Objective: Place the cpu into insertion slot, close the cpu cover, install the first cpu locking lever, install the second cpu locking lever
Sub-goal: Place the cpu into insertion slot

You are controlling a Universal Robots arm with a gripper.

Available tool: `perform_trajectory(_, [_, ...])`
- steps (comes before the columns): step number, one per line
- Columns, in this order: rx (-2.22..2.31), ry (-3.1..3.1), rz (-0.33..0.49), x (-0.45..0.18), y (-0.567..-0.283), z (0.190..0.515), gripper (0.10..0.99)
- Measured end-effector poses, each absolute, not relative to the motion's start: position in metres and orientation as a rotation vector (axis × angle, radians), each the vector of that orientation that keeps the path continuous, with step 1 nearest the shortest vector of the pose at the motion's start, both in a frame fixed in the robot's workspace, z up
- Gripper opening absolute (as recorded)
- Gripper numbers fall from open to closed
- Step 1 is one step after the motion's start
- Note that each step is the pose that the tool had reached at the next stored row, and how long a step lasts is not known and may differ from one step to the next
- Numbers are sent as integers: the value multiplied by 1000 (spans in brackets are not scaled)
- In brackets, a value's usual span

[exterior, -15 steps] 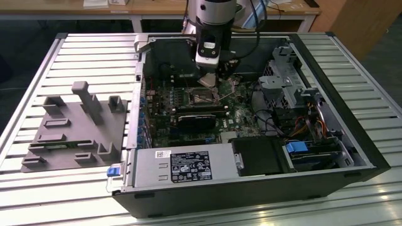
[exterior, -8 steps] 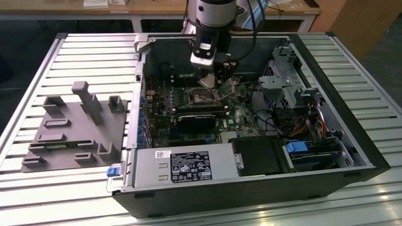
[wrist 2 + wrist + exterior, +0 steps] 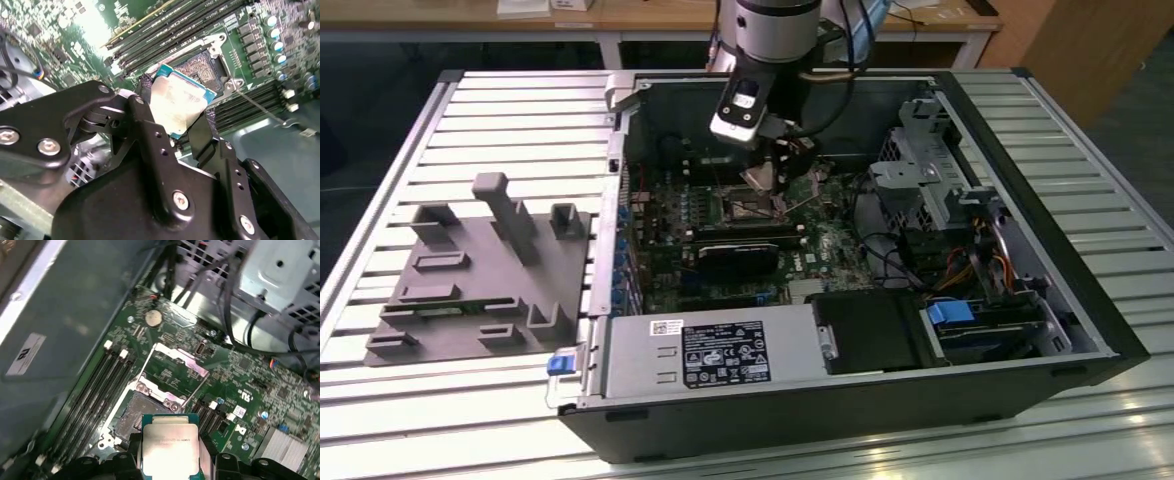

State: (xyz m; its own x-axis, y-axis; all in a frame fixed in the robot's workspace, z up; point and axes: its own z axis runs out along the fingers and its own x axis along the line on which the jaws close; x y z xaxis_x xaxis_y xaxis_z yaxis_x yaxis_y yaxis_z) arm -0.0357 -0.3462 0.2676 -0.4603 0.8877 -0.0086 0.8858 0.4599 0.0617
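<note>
Open computer case [image 3: 1067,300] lying on its side on a slatted tabletop [image 3: 520,110], green circuit board [image 3: 834,255] facing up; grey moulded fixture [image 3: 480,270] at middle left of the exterior view, well apart from the work. Arm entering from upper centre of the exterior view, with the gripper [image 3: 781,165] low inside the case, over the board. In both wrist views, gripper [image 3: 176,107] [image 3: 172,460] drawn narrow and clamped on the cpu [image 3: 182,95] [image 3: 170,442], one black finger [image 3: 145,115] against each of two opposite edges, dull metal top turned towards the cameras. Cpu held just above the insertion slot [image 3: 202,72] [image 3: 131,415] and overlapping one side of it in the second wrist view, not seated. Slot bare, its dark centre exposed inside the silvery rim. Cpu cover [image 3: 177,365] swung open on its hinge, lying clear of the slot on the side away from the gripper. Long black memory slots [image 3: 95,390] running alongside the slot.
</note>
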Motion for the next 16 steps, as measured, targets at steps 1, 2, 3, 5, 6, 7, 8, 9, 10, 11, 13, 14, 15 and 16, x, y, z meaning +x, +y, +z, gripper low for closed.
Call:
perform_trajectory(1, [1635,2635,74,-36,-346,267,537])
perform_trajectory(2, [1658,2620,74,-36,-346,266,537])
perform_trajectory(3, [1682,2604,73,-36,-346,266,537])
perform_trajectory(5, [1729,2572,72,-36,-346,264,537])
perform_trajectory(6, [1752,2556,72,-36,-346,264,537])
perform_trajectory(7, [1775,2540,71,-36,-346,263,537])
perform_trajectory(8, [1797,2523,70,-36,-346,262,537])
perform_trajectory(9, [1820,2507,70,-36,-346,261,537])
perform_trajectory(10, [1844,2488,69,-36,-346,261,537])
perform_trajectory(11, [1866,2472,68,-36,-346,260,537])
perform_trajectory(13, [1910,2437,67,-36,-346,259,537])
perform_trajectory(14, [1931,2419,66,-36,-346,258,537])
perform_trajectory(15, [1953,2402,66,-36,-346,258,537])
perform_trajectory(16, [1974,2384,65,-36,-346,257,537])
